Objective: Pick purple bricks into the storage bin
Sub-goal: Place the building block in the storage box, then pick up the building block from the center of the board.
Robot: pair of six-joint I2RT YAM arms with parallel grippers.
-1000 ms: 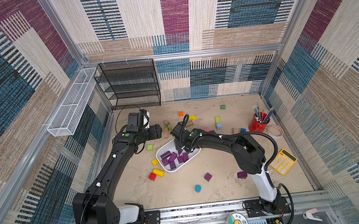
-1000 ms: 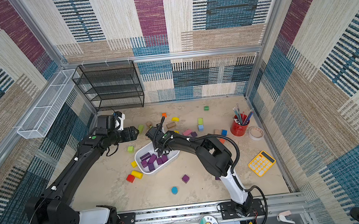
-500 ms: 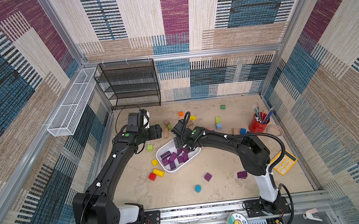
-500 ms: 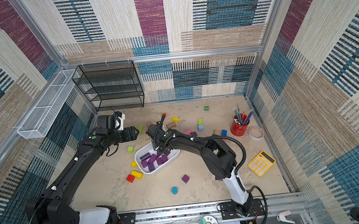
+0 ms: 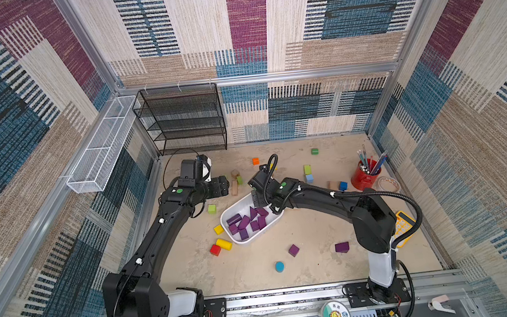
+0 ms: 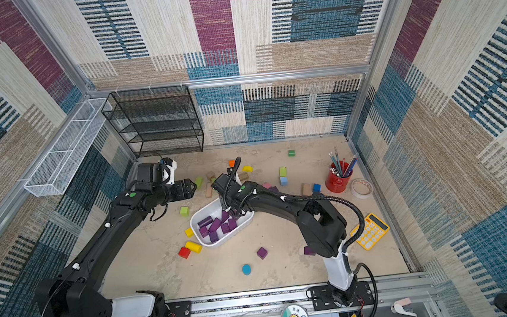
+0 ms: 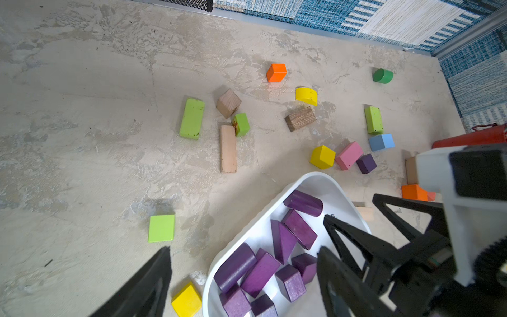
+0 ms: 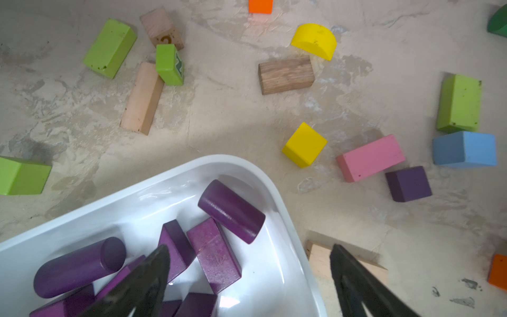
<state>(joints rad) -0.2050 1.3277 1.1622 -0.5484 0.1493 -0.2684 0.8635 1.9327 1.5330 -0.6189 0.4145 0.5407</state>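
The bin [image 5: 236, 207] sits askew at mid-frame on the surface [image 5: 316, 269] in both top views. A heap of purple bricks [image 5: 246, 223] lies inside it: cylinders, bars, cubes and a wedge. They spread along the bin, and a purple cylinder lies near its upper-right end.

Three more purple pieces lie outside the bin. In a top view, a purple cube [image 5: 293, 250] and a purple block [image 5: 342, 247] rest on the surface to the lower right of the bin, well apart from it. The right wrist view shows a dark cube [image 8: 408, 184] just beside a pink bar [image 8: 370, 157], near the bin's far corner.

The right gripper [image 8: 249, 247] hangs over the bin's upper-right end. Its fingers are spread wide and carry nothing. One finger [image 8: 145, 277] is above the bricks. The other is past the bin wall, over a pale wood block [image 8: 319, 259]. A purple cylinder [image 8: 231, 211] lies in the bin ahead of the fingers.

The left gripper [image 5: 223, 188] hovers to the upper left of the bin, near a wood bar [image 5: 234, 188]. Its fingers are apart and empty in the left wrist view. A green cube [image 5: 212, 208] sits between it and the bin.
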